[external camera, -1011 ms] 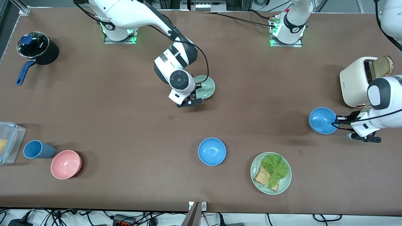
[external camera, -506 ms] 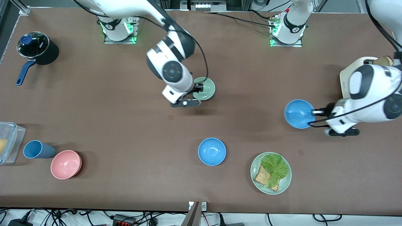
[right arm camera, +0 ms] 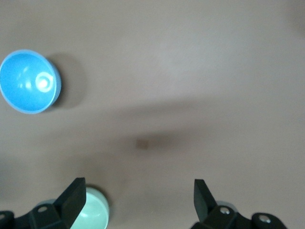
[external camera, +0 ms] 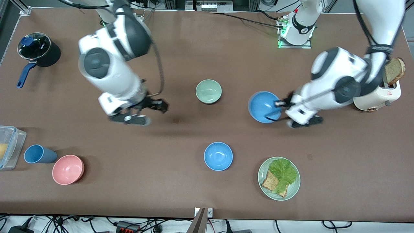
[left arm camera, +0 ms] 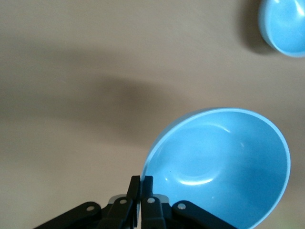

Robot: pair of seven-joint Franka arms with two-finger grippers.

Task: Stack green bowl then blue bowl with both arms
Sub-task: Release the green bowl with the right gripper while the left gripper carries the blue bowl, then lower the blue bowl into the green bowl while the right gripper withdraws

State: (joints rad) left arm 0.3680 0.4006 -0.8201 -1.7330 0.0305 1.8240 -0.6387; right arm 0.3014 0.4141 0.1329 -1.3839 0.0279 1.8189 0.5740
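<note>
The green bowl (external camera: 208,91) stands alone on the table; an edge of it shows in the right wrist view (right arm camera: 93,213). My right gripper (external camera: 148,112) is open and empty, up over bare table beside the green bowl toward the right arm's end; the right wrist view shows it wide open (right arm camera: 138,192). My left gripper (external camera: 280,104) is shut on the rim of a blue bowl (external camera: 263,106) and holds it tilted above the table, beside the green bowl toward the left arm's end. The left wrist view shows this grip (left arm camera: 142,183) on the bowl (left arm camera: 224,164). A second blue bowl (external camera: 218,156) rests nearer the front camera.
A green plate (external camera: 263,168) with lettuce and bread lies near the front edge. A toaster (external camera: 376,97) with bread stands at the left arm's end. A pot (external camera: 38,50), blue cup (external camera: 37,154), pink bowl (external camera: 68,169) and clear container (external camera: 8,147) sit at the right arm's end.
My right gripper let go of the green bowl, opened and pulled away toward the right arm's end. My left gripper carried the blue bowl from near the toaster toward the green bowl.
</note>
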